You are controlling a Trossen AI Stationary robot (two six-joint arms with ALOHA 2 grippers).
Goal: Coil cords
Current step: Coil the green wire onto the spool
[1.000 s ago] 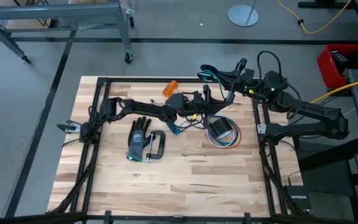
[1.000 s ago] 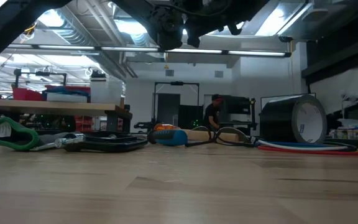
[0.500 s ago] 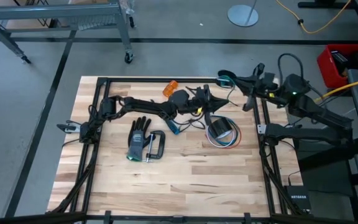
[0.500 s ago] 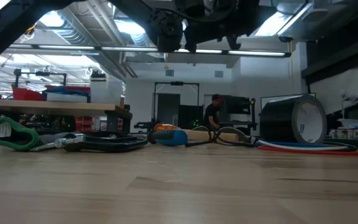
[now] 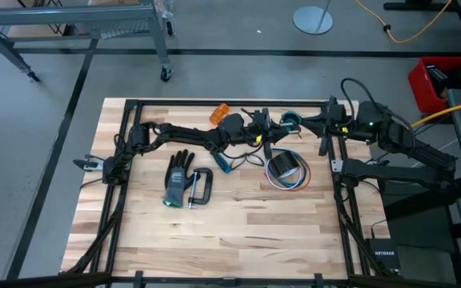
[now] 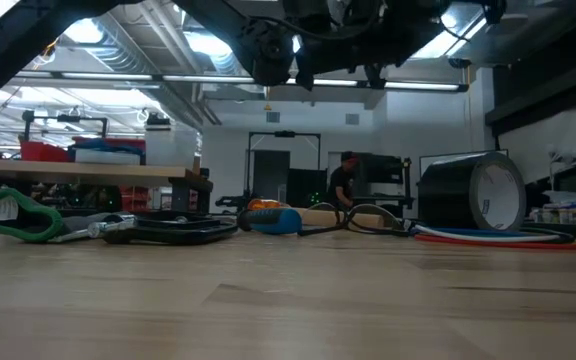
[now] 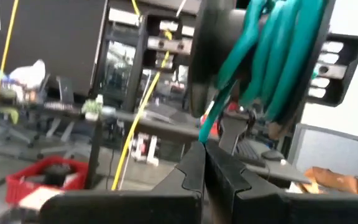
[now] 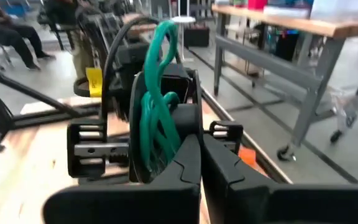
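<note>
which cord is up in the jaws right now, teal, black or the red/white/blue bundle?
The teal-green cord, pinched between both grippers above the table's far edge. The red/white/blue bundle lies on the table by the tape roll.

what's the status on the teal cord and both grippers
Left gripper shut on teal-green cord. Right gripper shut on same coil, both meeting above table's far edge. Nothing seen blocking.

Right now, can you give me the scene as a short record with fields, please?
Teal cord: lifted above the table, between both grippers
Left gripper: shut on a strand of it
Right gripper: shut, tips at the cord; grip unclear
Wire bundle: lying on the table at the tape roll
Also lying there: glove, clamp
</note>
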